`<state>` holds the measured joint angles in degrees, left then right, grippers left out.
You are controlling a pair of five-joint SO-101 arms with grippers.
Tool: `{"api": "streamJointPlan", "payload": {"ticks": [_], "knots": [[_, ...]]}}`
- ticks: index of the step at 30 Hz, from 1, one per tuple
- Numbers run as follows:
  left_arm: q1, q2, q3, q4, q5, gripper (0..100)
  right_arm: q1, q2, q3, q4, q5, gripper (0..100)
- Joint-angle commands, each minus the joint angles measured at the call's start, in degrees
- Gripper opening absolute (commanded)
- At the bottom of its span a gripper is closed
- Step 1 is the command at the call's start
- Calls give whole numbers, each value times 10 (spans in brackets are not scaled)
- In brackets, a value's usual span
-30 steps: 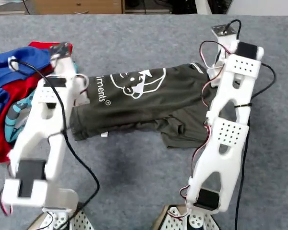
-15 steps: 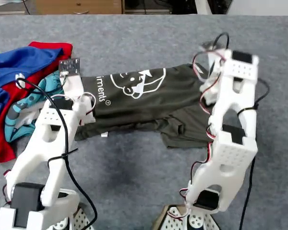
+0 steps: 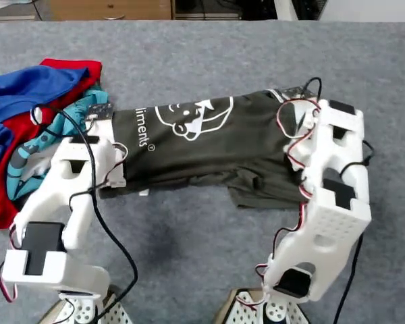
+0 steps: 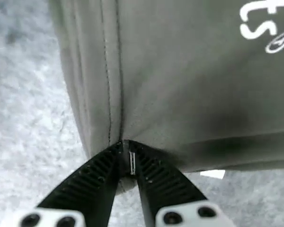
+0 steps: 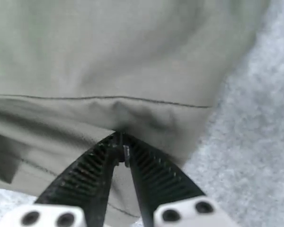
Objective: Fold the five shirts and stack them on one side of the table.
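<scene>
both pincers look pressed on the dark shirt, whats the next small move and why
Probably open both pincers a little, then close them on the cloth. The left pincer and right pincer are each shut and empty, pressing on the shirt at opposite ends of its near edge. It all lies on the table, so they need a grip before a lift can start the fold.

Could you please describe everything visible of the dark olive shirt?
The olive shirt is soft dark cloth with a white cartoon print and lettering. It lies partly folded across the middle of the grey table, its near edge rumpled. The left hand presses, shut and empty, on its stitched hem at one end, the right hand on a seam at the other.
</scene>
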<state>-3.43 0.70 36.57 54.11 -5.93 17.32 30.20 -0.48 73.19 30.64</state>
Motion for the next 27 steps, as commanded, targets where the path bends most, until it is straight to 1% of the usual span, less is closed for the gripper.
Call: {"api": "streamJointPlan", "payload": {"ticks": [1,5,10,14,16,19,23,25,27], "knots": [[-28,-3,-14,14,-40,20,30,-13,-25,6,9,4],[-21,-64,-29,25,-45,20,-11,-15,-97,88,5,4],[11,-177,-100,104,-44,20,-49,-66,-229,193,-13,4],[11,-180,-160,99,-40,20,-63,-93,-299,241,-15,4],[4,-145,-163,57,-40,20,-69,-87,-304,236,-18,4],[-8,-70,-172,-6,-18,20,-77,-51,-290,168,-42,4],[-20,42,-207,-84,5,20,-87,26,-276,87,-49,4],[-24,102,-225,-107,18,20,-87,73,-280,72,-47,4],[-28,153,-245,-111,22,20,-76,116,-280,61,-47,4]]}}
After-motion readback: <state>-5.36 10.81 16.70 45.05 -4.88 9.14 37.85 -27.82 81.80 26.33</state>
